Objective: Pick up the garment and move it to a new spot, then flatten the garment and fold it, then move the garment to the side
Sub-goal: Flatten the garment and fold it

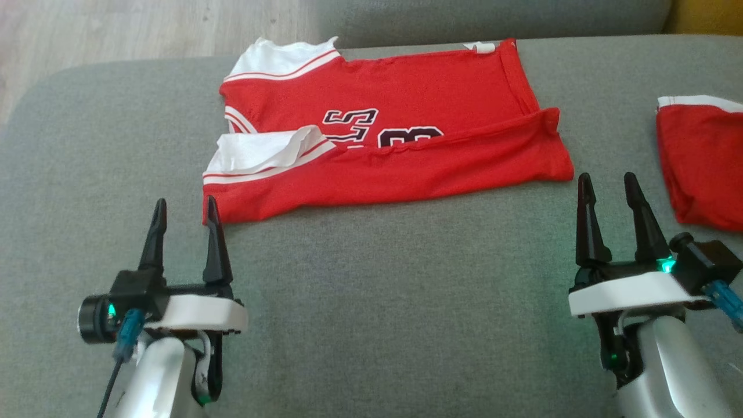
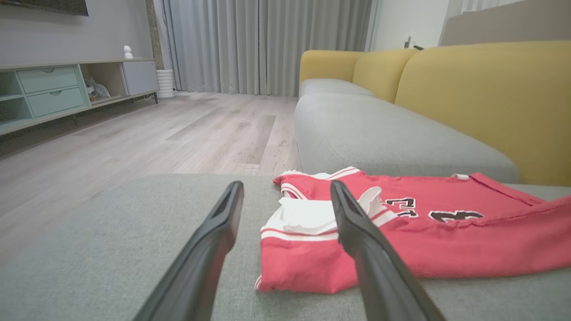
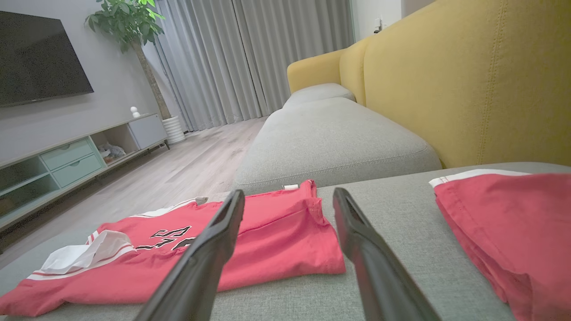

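A red jersey with white sleeve trim and black lettering lies flat on the grey sofa seat, its near long edge folded over toward the middle. My left gripper stands open just off the jersey's near left corner, nothing between its fingers. In the left wrist view the jersey lies ahead and to the right of the open left gripper. My right gripper is open too, just right of the jersey's near right corner. The right wrist view has the jersey ahead and to the left of the right gripper.
A second red garment with a white band lies at the seat's right edge. The grey sofa seat has a rounded left corner, with wooden floor beyond. A yellow backrest rises on the right.
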